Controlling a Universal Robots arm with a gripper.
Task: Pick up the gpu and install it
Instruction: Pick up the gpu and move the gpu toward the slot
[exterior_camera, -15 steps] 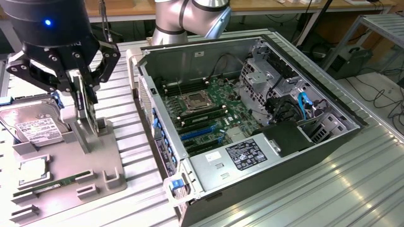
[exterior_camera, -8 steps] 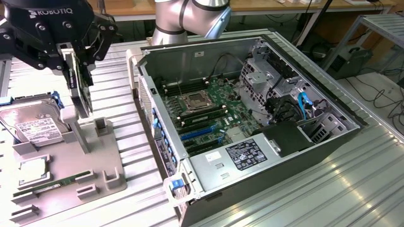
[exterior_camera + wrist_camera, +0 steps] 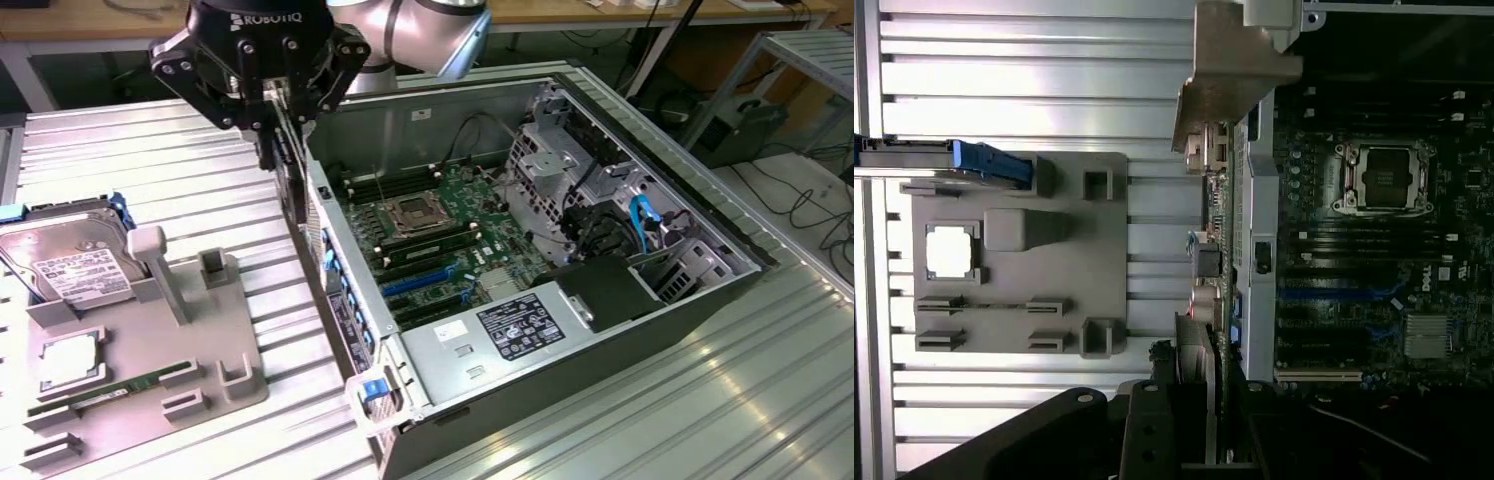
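Assessed as a robotics laboratory. Evidence: ribbed aluminium work table [image 3: 160, 170], open PC tower [image 3: 534, 250], grey parts fixture [image 3: 147, 350], Robotiq gripper [image 3: 278, 150] on an industrial arm [image 3: 414, 30], wooden benches [image 3: 601, 12] along the far side, loose cables [image 3: 798, 205] on the floor.

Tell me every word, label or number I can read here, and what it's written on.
"ROBOTIQ": white letters on the black body of the claw.
White label on the hard drive: too small to read.
Label on the power supply: too small to read.
White print on the motherboard: blurred, unreadable.
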